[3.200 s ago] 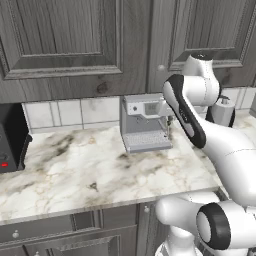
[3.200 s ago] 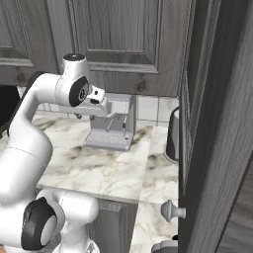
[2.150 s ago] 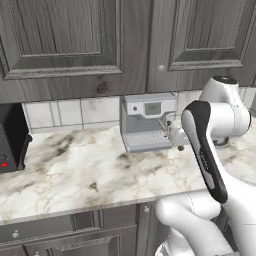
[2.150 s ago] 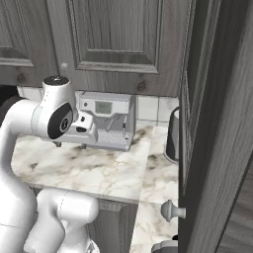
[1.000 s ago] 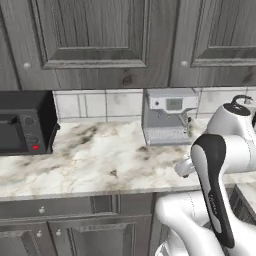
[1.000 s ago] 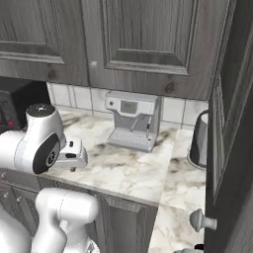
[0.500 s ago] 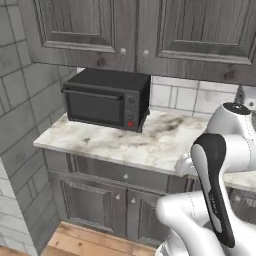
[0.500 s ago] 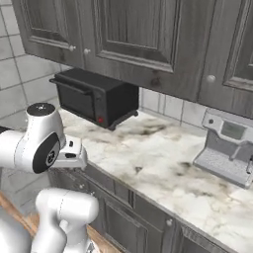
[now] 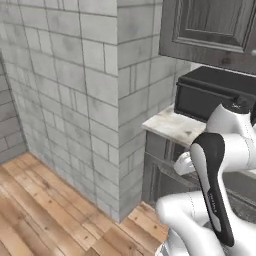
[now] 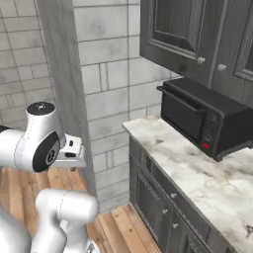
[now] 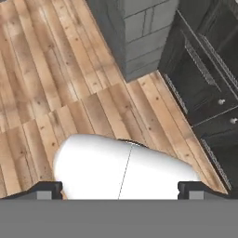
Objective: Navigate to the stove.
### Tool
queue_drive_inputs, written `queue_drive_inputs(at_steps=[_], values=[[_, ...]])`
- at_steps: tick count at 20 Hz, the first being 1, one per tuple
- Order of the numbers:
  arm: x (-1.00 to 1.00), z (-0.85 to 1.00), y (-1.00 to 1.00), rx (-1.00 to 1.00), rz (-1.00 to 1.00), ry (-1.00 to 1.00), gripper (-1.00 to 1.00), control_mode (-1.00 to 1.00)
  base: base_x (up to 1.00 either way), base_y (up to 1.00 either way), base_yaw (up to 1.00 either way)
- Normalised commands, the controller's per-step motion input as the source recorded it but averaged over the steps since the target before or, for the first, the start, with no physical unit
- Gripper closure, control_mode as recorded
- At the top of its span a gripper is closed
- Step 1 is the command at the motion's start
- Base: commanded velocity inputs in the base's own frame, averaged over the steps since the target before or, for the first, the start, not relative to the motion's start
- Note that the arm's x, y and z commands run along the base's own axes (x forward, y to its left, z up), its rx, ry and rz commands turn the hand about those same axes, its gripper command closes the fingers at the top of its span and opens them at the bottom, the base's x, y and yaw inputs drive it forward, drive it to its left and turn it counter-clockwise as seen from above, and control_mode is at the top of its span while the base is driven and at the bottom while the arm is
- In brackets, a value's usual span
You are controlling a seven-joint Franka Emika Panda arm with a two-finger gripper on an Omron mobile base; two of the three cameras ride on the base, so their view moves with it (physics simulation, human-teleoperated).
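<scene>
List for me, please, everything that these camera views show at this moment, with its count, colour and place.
microwave: one, black, on the counter under the upper cabinets.
counter: one, white-and-grey marble, running right from the brick wall.
upper cabinets: dark grey panelled doors with round knobs, above the microwave.
lower cabinets: dark grey, small knobs, beneath the counter.
brick wall: one, light grey, projecting corner left of the counter.
floor: light wooden planks, below the wall and cabinets.
gripper: one; its two dark fingers stand far apart at the hand view's bottom, over the floor.
</scene>
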Motion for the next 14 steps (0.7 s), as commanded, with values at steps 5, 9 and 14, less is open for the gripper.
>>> queue_drive_inputs(at_steps=[5,9,14], values=[[0.0,0.0,0.0,0.0,0.0,0.0,-1.0,1.0,0.0,0.86,0.73],[0.0,0.0,0.0,0.0,0.0,0.0,-1.0,1.0,0.0,0.76,0.78],[0.0,0.0,0.0,0.0,0.0,0.0,-1.0,1.0,0.0,0.57,0.86]])
